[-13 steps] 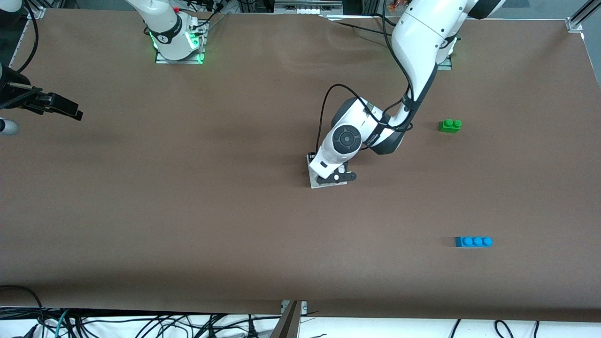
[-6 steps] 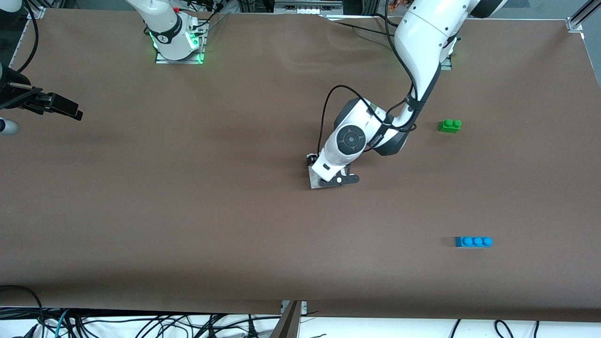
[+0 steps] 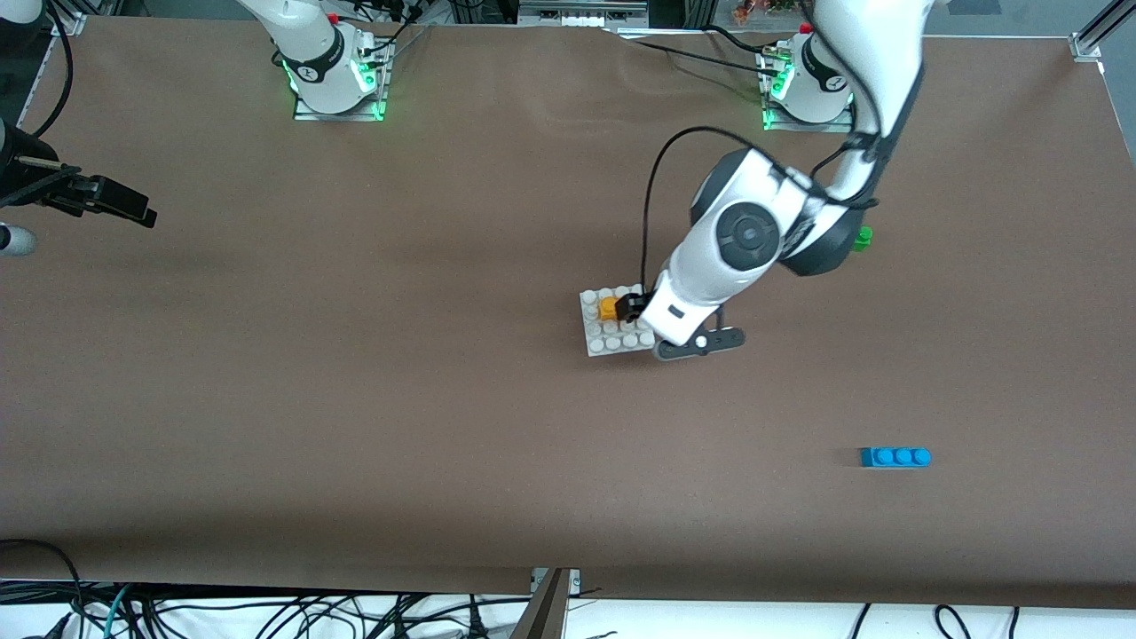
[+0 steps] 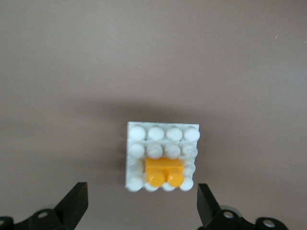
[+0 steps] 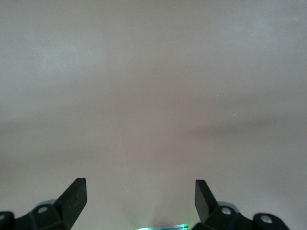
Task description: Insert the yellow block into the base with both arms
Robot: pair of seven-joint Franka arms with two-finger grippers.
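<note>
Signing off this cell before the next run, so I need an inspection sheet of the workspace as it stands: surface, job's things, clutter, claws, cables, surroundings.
Surface: brown table, no spill or damage seen.
Job's things: yellow block seated on the white base, among its studs.
Clutter: green brick partly hidden by the left arm; blue brick nearer the front camera, toward the left arm's end.
Claws: left claw open, over the base, holding nothing; right claw open over bare table, arm waiting.
Cables: black cable looped along the left arm; loose cables below the table edge.
Surroundings: lit arm bases at the table's edge.
</note>
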